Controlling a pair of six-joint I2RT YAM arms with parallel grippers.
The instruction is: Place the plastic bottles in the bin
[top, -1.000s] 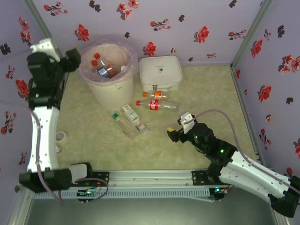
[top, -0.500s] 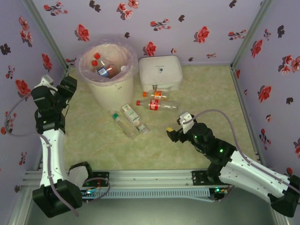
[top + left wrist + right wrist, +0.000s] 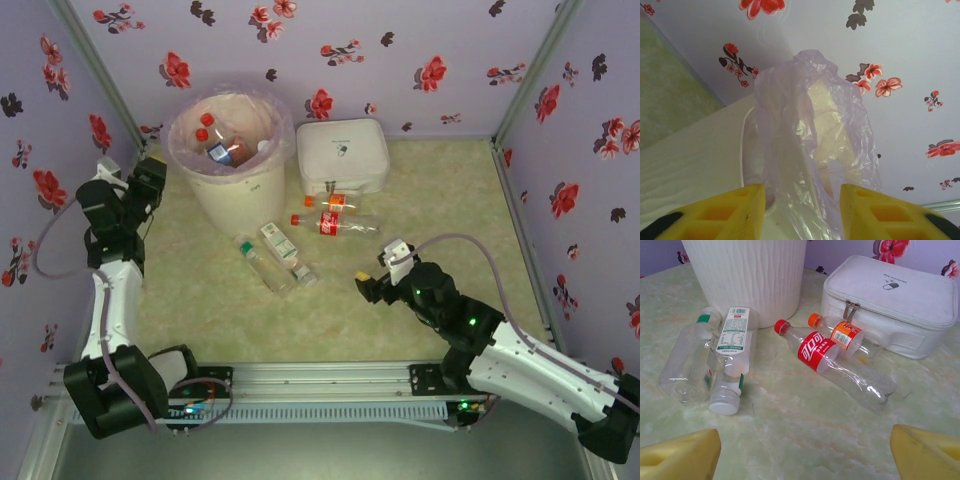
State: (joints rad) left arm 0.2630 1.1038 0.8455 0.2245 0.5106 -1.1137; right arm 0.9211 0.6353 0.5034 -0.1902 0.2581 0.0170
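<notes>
Left arm has come down at the bin's left side, the left gripper (image 3: pixel 150 180) narrowed but with its fingers apart on nothing. Some plastic bottles (image 3: pixel 222 150) lie inside the bin; four wait on the table (image 3: pixel 440 210). Next pick likely suits the right gripper (image 3: pixel 805 450), spread wide facing the red-capped cola bottle (image 3: pixel 835 362).
</notes>
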